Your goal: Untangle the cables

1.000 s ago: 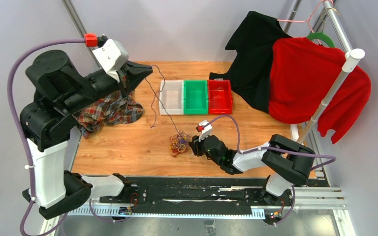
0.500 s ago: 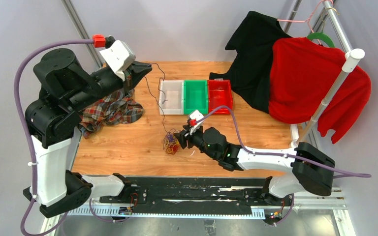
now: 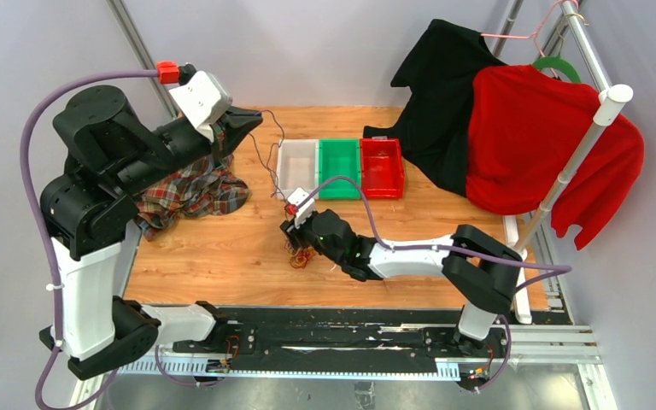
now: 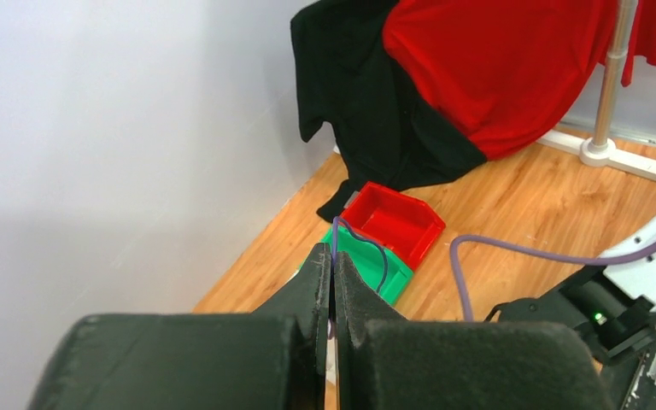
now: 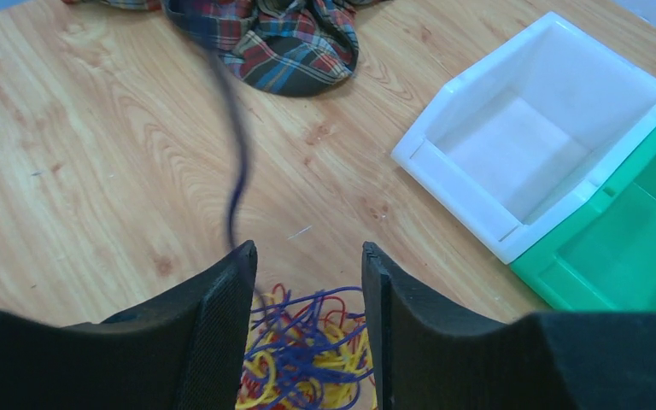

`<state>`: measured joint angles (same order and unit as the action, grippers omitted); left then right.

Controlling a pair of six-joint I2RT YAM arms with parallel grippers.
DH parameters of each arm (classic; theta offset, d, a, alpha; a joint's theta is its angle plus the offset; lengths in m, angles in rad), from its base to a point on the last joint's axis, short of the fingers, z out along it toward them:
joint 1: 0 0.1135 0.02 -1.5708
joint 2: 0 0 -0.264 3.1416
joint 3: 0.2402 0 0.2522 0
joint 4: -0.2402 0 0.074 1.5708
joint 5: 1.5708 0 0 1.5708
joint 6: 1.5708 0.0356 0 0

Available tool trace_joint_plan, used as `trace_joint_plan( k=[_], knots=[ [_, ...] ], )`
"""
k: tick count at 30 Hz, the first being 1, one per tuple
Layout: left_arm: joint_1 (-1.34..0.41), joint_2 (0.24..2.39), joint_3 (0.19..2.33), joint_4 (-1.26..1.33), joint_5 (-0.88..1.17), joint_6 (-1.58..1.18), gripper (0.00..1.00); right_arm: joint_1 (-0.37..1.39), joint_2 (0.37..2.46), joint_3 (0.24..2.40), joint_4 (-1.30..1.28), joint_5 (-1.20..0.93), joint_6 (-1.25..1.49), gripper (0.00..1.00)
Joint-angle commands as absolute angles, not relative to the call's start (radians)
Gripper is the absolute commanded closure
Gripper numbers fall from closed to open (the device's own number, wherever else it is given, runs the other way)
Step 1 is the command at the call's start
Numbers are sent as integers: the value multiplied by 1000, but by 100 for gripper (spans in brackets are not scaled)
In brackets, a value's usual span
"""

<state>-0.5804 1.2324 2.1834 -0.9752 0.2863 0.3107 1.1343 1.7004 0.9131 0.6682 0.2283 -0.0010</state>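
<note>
The cables are a fist-sized tangle (image 3: 300, 254) of yellow, red and purple wires on the wooden table. In the right wrist view the tangle (image 5: 307, 363) lies between and just below my right fingers. My right gripper (image 3: 295, 232) is open over it (image 5: 306, 254). My left gripper (image 3: 254, 120) is raised at the back left, shut on one thin purple cable (image 3: 266, 158) that runs down to the tangle. In the left wrist view this cable (image 4: 367, 243) comes out of the closed fingertips of the left gripper (image 4: 332, 256). In the right wrist view it rises as a blurred strand (image 5: 236, 171).
A white bin (image 3: 297, 168), a green bin (image 3: 339, 167) and a red bin (image 3: 382, 166) stand side by side behind the tangle. A plaid cloth (image 3: 190, 192) lies at the left under my left arm. A black garment (image 3: 444, 94) and a red garment (image 3: 538, 137) hang on a rack at the right.
My right gripper has moved a little left and up and now sits over the tangle, which has shifted slightly left. My left gripper has stayed raised, holding the purple cable.
</note>
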Motion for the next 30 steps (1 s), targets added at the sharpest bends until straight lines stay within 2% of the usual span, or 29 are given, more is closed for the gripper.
trace_joint_plan(
  k=[1, 8, 11, 19, 23, 26, 30],
  knots=[
    [-586, 1219, 2243, -947, 277, 313, 100, 1103, 1774, 973, 680, 224, -29, 54],
    [-587, 1254, 2422, -931, 176, 380, 100, 1101, 1853, 875, 729, 228, 35, 65],
    [-586, 1249, 2464, -815, 82, 444, 100, 1103, 1827, 786, 760, 242, 57, 67],
    [-586, 1210, 2399, -442, -149, 664, 100, 1103, 1720, 593, 793, 272, 90, 69],
    [-586, 1189, 2331, -291, -225, 782, 100, 1103, 1663, 489, 837, 288, 114, 64],
    [-586, 1168, 2279, -478, -211, 750, 100, 1103, 1602, 419, 862, 274, 127, 58],
    [-586, 1007, 1865, -552, -199, 714, 100, 1102, 1505, 424, 804, 247, 113, 57]
  ],
)
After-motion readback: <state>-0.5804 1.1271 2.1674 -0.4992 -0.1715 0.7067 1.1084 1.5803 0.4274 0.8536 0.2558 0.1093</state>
